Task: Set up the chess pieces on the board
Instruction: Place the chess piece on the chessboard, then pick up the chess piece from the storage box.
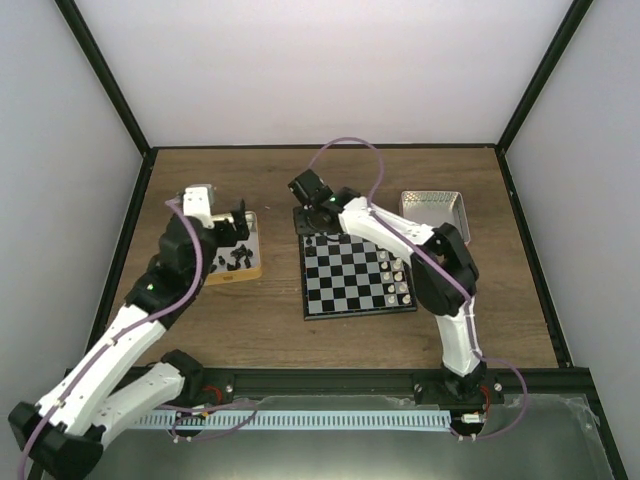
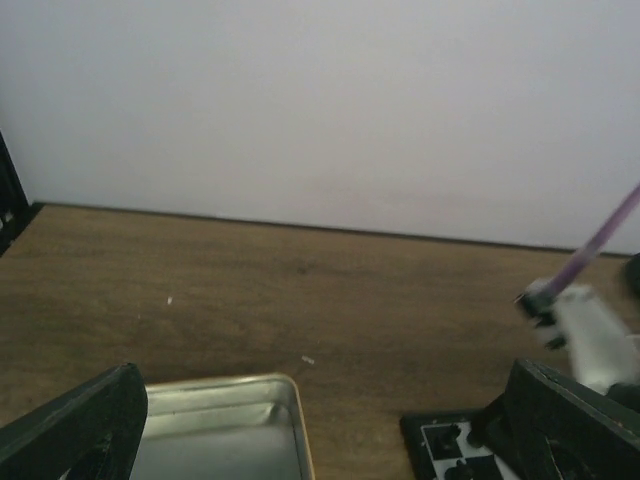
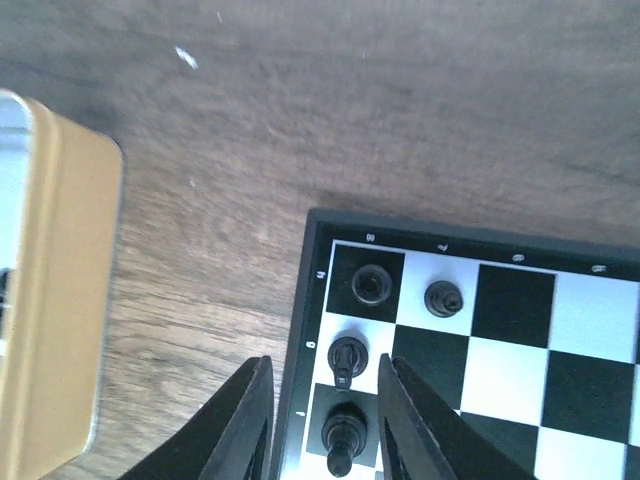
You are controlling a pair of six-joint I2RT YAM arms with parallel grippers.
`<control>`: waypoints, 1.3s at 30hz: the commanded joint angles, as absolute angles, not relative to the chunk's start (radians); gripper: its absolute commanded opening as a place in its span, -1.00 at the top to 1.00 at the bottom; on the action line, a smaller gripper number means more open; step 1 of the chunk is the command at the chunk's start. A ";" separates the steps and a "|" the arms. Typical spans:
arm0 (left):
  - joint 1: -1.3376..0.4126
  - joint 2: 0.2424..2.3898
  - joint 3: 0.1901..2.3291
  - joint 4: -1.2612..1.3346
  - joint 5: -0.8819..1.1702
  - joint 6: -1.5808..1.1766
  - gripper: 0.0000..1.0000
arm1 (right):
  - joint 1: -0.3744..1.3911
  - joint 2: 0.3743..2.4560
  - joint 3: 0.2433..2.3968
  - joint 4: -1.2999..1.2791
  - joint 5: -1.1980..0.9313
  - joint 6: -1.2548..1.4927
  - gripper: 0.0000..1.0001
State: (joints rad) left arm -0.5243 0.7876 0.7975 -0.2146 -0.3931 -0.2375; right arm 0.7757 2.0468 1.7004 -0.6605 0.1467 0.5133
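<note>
The board (image 1: 355,278) lies mid-table, with pale chessmen (image 1: 396,276) along its right side. My right gripper (image 1: 314,206) hovers over its far left corner. In the right wrist view that gripper (image 3: 322,400) is open, and its fingers (image 3: 245,425) flank a black piece (image 3: 340,436) standing on a dark edge square without touching it. Three more black chess pieces (image 3: 347,357) (image 3: 369,284) (image 3: 443,298) stand on nearby corner squares. Loose black pieces (image 1: 233,258) lie in the left tin (image 1: 250,272). My left gripper (image 1: 236,226) hangs over that tin, wide open (image 2: 322,400) and holding nothing.
An empty metal tin (image 1: 432,214) sits at the back right of the table. In the left wrist view the tin's rim (image 2: 285,395) and the board's corner (image 2: 432,448) show, with the right arm (image 2: 590,335) beside it. The gold tin wall (image 3: 60,300) stands left of the right gripper.
</note>
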 commanded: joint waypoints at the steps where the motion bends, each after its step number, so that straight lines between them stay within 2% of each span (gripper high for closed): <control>1: -0.513 0.888 0.856 -0.290 -0.409 -0.309 -1.00 | 0.781 1.919 1.646 -0.603 0.201 0.542 0.37; 5: -0.485 0.988 0.906 -0.358 -0.352 -0.405 -1.00 | 0.780 1.823 1.539 -0.545 0.219 0.561 0.35; 7: -0.451 1.049 0.925 -0.400 -0.309 -0.459 -0.91 | 0.778 1.781 1.490 -0.523 0.221 0.567 0.35; 14: -0.313 1.244 0.884 -0.418 -0.121 -0.582 -0.26 | 0.764 1.678 1.346 -0.472 0.200 0.571 0.36; 19: -0.285 1.388 0.897 -0.424 -0.094 -0.577 0.08 | 0.755 1.629 1.266 -0.430 0.170 0.560 0.36; 23: -0.278 1.493 0.923 -0.464 -0.156 -0.572 0.13 | 0.753 1.598 1.217 -0.406 0.157 0.556 0.36; 30: -0.246 1.549 0.917 -0.504 -0.209 -0.593 -0.02 | 0.743 1.568 1.155 -0.370 0.127 0.556 0.37; 39: -0.212 1.581 0.887 -0.480 -0.210 -0.606 0.15 | 0.736 1.573 1.149 -0.364 0.115 0.551 0.37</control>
State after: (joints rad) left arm -0.2260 1.5539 0.8974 -0.4911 -0.2012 -0.5968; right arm 0.7425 1.5929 1.1503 -0.3870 0.1162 0.5587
